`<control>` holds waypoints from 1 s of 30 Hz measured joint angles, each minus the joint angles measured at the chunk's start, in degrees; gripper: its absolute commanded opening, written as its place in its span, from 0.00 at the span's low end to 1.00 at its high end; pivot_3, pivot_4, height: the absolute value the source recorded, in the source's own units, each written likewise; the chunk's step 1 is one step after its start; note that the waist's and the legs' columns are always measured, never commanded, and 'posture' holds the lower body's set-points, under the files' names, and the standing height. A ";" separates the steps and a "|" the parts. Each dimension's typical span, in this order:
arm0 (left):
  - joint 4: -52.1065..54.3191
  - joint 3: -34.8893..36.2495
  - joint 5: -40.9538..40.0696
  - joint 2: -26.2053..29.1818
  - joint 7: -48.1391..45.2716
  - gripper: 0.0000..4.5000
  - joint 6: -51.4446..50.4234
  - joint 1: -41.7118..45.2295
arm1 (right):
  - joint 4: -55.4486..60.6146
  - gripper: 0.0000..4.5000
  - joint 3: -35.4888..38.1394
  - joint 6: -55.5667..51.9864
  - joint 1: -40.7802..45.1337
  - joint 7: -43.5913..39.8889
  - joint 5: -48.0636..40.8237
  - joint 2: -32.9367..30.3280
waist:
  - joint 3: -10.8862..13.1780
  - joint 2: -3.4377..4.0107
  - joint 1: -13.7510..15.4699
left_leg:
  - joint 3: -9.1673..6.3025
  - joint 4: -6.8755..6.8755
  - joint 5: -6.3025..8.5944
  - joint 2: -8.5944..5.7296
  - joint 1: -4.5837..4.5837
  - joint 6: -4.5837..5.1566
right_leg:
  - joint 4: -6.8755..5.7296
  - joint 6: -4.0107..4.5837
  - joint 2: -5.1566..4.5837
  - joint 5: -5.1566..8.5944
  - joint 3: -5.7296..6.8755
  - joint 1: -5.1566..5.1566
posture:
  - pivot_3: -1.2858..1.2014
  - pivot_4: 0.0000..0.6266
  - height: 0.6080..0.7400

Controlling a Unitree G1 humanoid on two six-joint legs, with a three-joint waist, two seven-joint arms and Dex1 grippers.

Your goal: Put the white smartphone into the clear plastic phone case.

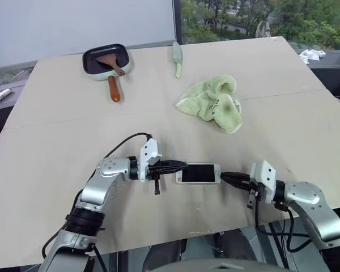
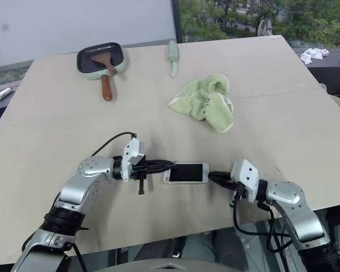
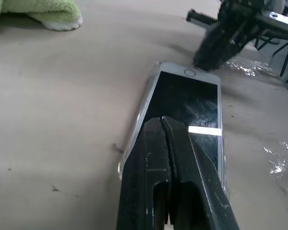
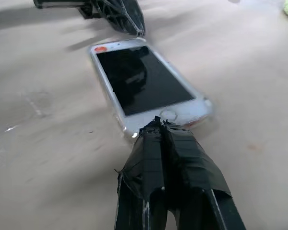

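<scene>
The white smartphone [image 1: 198,173] lies flat and screen up on the table, between my two grippers. A thin clear rim hugs its edge in the left wrist view: the clear plastic phone case [image 3: 134,139], with the phone seemingly sitting in it. My left gripper [image 1: 180,166] is shut, and its tips [image 3: 162,122] rest over the phone's left end without clasping anything. My right gripper [image 1: 225,177] is also shut, and its tips [image 4: 158,123] touch the end with the round button. Each wrist view shows the other gripper at the phone's far end.
A fluffy light-green cloth [image 1: 211,102] lies behind the phone. A black pan [image 1: 105,59] with a brown-handled tool stands at the back left, with a pale green utensil [image 1: 177,58] beside it. The table's front edge [image 1: 175,241] runs close below the grippers.
</scene>
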State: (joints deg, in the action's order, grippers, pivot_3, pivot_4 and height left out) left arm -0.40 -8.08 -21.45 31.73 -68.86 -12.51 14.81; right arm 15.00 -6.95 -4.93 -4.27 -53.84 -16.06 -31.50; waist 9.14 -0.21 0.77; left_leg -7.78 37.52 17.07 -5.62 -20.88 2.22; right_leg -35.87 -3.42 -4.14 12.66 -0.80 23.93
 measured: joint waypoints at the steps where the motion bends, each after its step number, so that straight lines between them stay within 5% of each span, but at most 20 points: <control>1: 0.14 0.00 -0.01 0.05 0.05 0.00 -0.19 0.02 | -0.11 0.01 0.00 0.11 -0.09 0.05 -0.19 0.37 | 0.00 0.00 -0.07 | 0.02 0.00 0.00 0.01 0.04 0.00 | -0.03 0.00 0.01 0.00 -0.02 0.00 | 0.52 0.24 1.00; 30: -0.49 -1.68 2.61 1.42 -0.70 0.00 0.10 -0.44 | -7.03 0.01 -3.32 7.86 1.34 -2.04 -1.50 5.69 | -0.05 0.01 -0.28 | 0.14 0.29 -0.03 0.03 0.18 -0.05 | -0.44 0.05 0.08 -0.03 -0.07 -0.01 | 0.52 0.24 1.00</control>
State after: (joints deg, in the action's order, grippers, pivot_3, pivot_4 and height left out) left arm -0.89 -9.75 -18.85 33.15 -69.56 -12.41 14.38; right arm 7.97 -10.27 2.93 -2.93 -55.88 -17.57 -25.81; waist 9.09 -0.20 0.49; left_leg -7.64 37.81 17.04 -5.59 -20.71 2.18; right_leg -36.32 -3.37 -4.06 12.63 -0.87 23.92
